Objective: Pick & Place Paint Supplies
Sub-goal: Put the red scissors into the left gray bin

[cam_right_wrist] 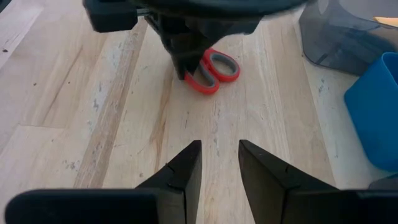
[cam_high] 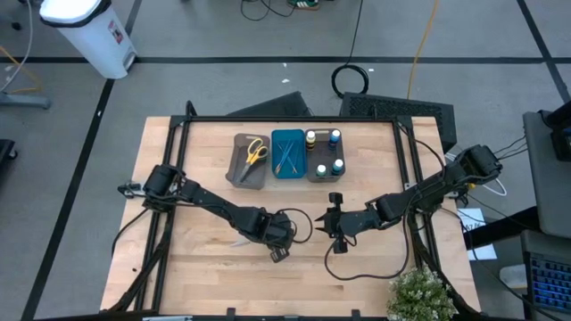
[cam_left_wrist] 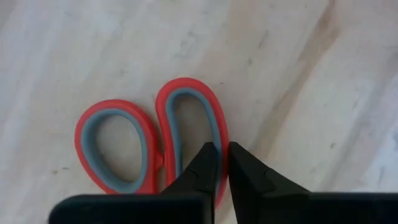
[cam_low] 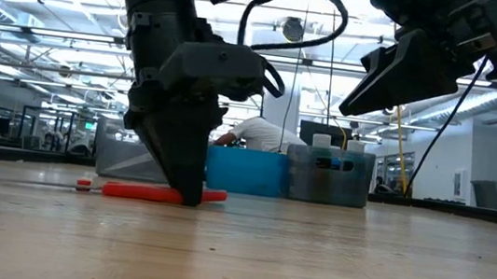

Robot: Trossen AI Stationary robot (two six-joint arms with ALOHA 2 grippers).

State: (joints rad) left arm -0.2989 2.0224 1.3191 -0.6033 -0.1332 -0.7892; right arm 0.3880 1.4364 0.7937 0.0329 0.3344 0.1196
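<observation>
Gripping the red scissors at the handle: left gripper down on the table, fingers drawn nearly together, pinching the rim of one red, grey-lined loop, tips at or just above the wood in the low view. Judged as the pick step for the last loose item, with closure apparently complete and lifting not yet begun. Lying flat on the wood near the table's middle, slightly toward the front edge, blades partly visible below the left arm in the high view. Calling next for a straight lift, clear of the surface, then a carry toward the back edge and a release over the grey tray, where yellow scissors already rest; risk judged as the thin loop slipping or pivoting in so narrow a pinch. Right gripper hovering off the table just beside the left one, toward the right edge, fingers spread with a clear gap and holding nothing. Standing in a row along the back edge: grey tray, blue tray with thin sticks, and a clear tray with small bottles. A person partly visible beyond the table in the low view.
</observation>
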